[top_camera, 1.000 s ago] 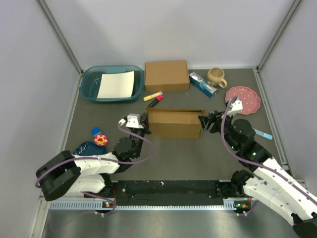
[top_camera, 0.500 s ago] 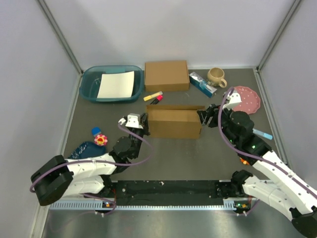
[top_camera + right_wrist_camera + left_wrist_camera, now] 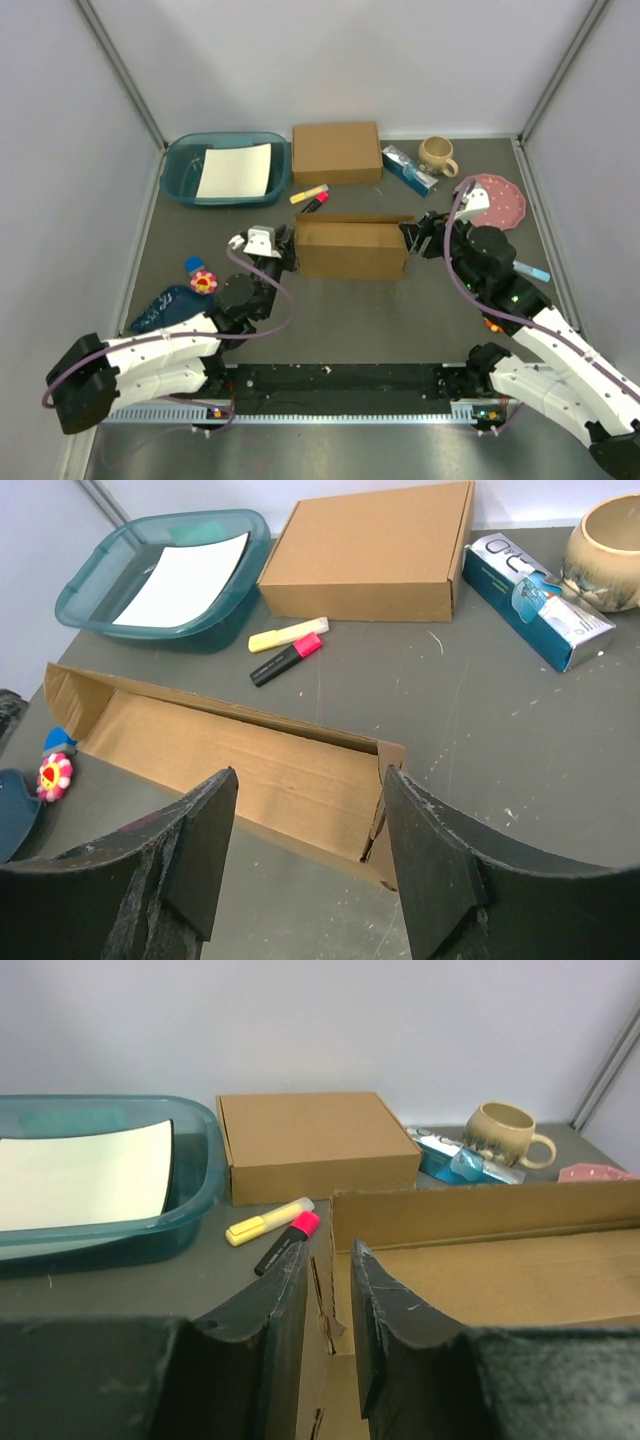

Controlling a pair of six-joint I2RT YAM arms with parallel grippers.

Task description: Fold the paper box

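The paper box lies mid-table as a shallow brown tray with its walls raised, open on top. My left gripper is at its left end. In the left wrist view the left gripper is open a little, its fingers astride the slotted end wall of the paper box, with a gap showing on the inner side. My right gripper hovers wide open at the right end. In the right wrist view the right gripper holds nothing, and the corner of the paper box is close to its right finger.
At the back are a teal tub holding a white sheet, a closed brown box, yellow and pink markers, a blue carton and a mug. A pink plate is right. A flower toy is left.
My left gripper's jaws, shut on the box's left end wall before, have parted, and that arm has shifted slightly left. The right gripper has moved a little toward the far side.
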